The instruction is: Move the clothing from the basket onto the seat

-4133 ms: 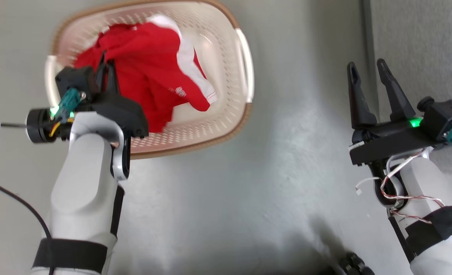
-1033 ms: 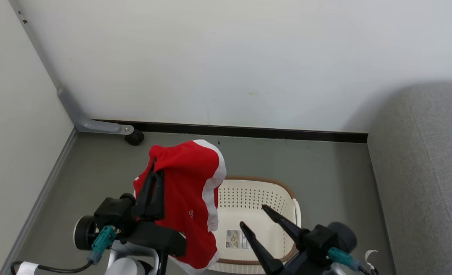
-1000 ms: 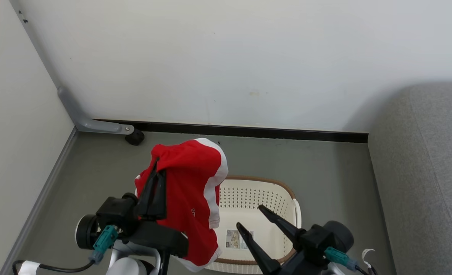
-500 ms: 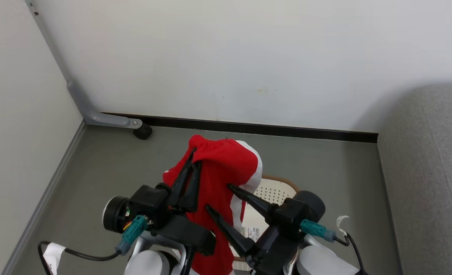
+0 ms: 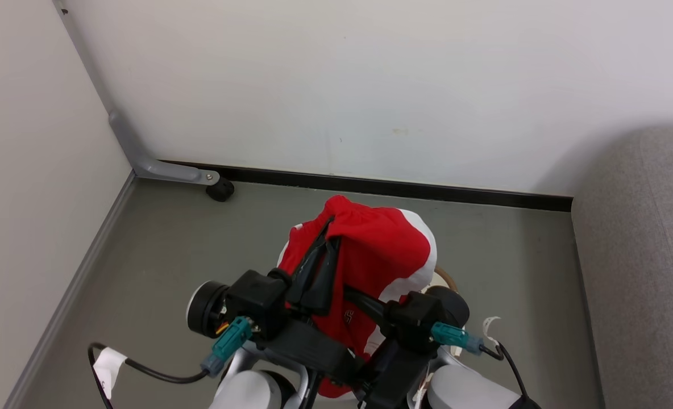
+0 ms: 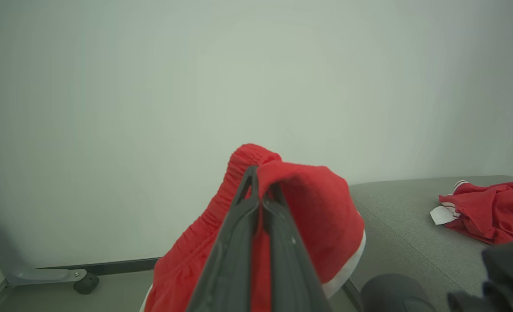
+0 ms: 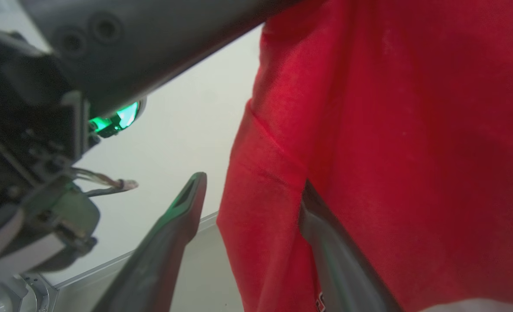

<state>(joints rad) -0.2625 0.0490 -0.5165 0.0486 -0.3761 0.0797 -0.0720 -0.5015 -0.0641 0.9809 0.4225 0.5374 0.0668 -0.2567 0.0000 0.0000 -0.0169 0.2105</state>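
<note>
My left gripper [image 5: 331, 226] is shut on the clothing [image 5: 385, 244], a red garment with white trim held up above the floor. In the left wrist view the fingertips [image 6: 261, 173] pinch its gathered waistband. My right gripper [image 5: 352, 304] stands open against the hanging cloth, with the cloth's edge between its fingers [image 7: 178, 225]. Behind the garment, a sliver of the basket's brown rim [image 5: 445, 277] shows. The grey seat [image 5: 638, 255] lies to the right. A second red garment [image 6: 486, 210] lies crumpled on the seat [image 6: 412, 216].
A white wall with a black skirting strip [image 5: 404, 190] closes the far side of the grey floor. A grey metal leg ending in a black caster [image 5: 220, 190] stands in the left corner. A black cable with a white tag [image 5: 106, 363] trails at the lower left.
The head camera has swung up, bringing the far wall into view. My left gripper has lifted the garment out of the basket. My right gripper has come up so that its open fingers straddle the hanging cloth.
</note>
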